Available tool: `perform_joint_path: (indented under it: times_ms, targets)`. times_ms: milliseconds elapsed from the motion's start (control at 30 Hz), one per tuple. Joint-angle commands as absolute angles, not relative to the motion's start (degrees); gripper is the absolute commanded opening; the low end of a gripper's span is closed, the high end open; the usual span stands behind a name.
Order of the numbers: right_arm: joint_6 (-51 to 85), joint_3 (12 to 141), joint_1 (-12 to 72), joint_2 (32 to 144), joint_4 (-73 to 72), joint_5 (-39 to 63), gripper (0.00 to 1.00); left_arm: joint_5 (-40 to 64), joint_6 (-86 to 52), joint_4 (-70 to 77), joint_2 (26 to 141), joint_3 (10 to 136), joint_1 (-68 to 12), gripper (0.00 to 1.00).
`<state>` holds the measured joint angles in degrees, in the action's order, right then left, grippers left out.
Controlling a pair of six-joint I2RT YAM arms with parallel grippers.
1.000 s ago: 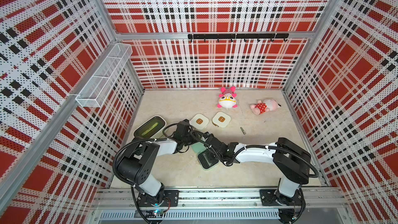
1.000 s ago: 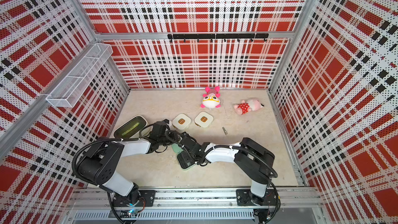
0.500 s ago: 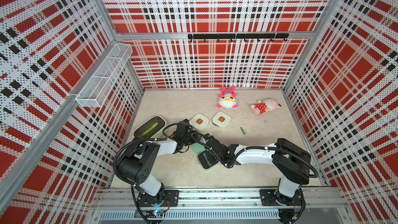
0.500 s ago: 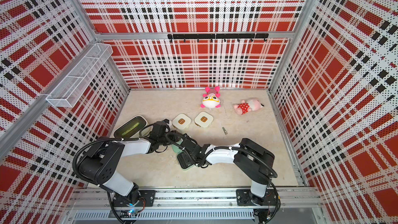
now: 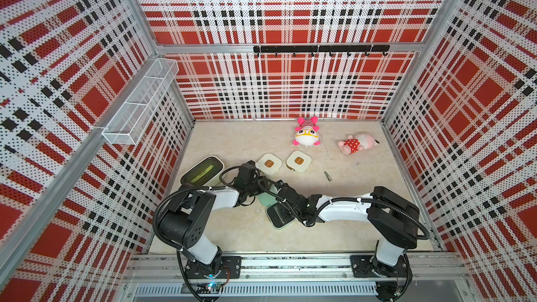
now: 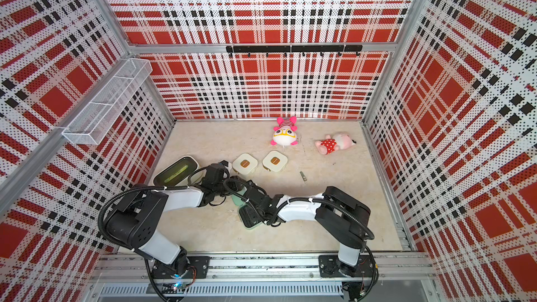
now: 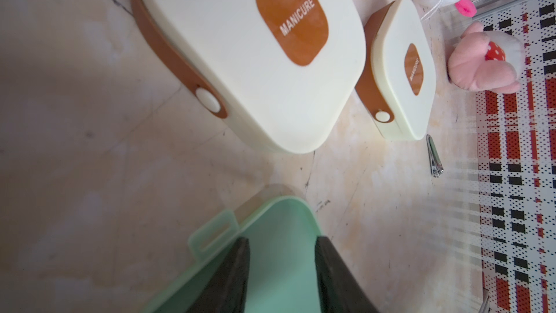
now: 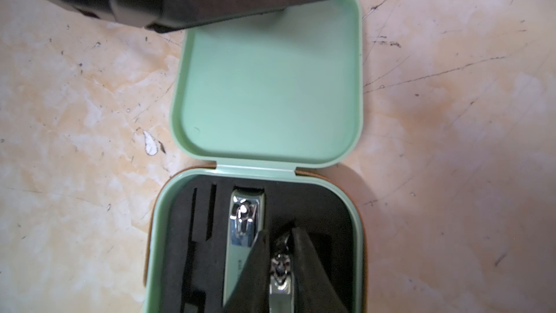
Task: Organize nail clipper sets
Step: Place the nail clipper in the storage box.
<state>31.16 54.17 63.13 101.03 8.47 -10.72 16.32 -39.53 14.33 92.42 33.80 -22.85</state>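
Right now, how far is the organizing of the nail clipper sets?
Done: two cream cases lie closed, and a large clipper sits in the insert of the open mint case. In hand: the left gripper is over the mint lid; the right gripper flanks a small clipper at its slot. Left: one loose clipper on the table, narrow slots empty, lid to close.

Left claw (image 7: 282, 240) and right claw (image 8: 279, 231) crowd the open mint case (image 8: 270, 79), cream cases (image 5: 269, 164) close behind, open floor (image 5: 363, 187) at right
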Motion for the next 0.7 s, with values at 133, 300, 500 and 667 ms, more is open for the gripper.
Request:
perform_joint_path:
  times_ms: [133, 300, 500, 667]
  targets:
    - [31.3, 54.0, 63.8, 99.0, 10.7, -13.3, 0.24, 16.6, -38.8, 10.7, 94.6, 33.3, -22.4, 0.42]
    - [33.2, 54.3, 63.7, 97.7, 11.5, -14.8, 0.28, 16.8, -38.8, 10.6, 94.9, 33.7, -22.4, 0.42]
    - [33.1, 54.4, 63.8, 95.9, 12.3, -16.6, 0.29, 17.0, -38.7, 10.6, 94.9, 33.8, -22.5, 0.42]
    - [32.7, 54.9, 63.7, 97.2, 12.3, -14.9, 0.18, 17.0, -38.7, 10.5, 94.7, 33.8, -22.4, 0.41]
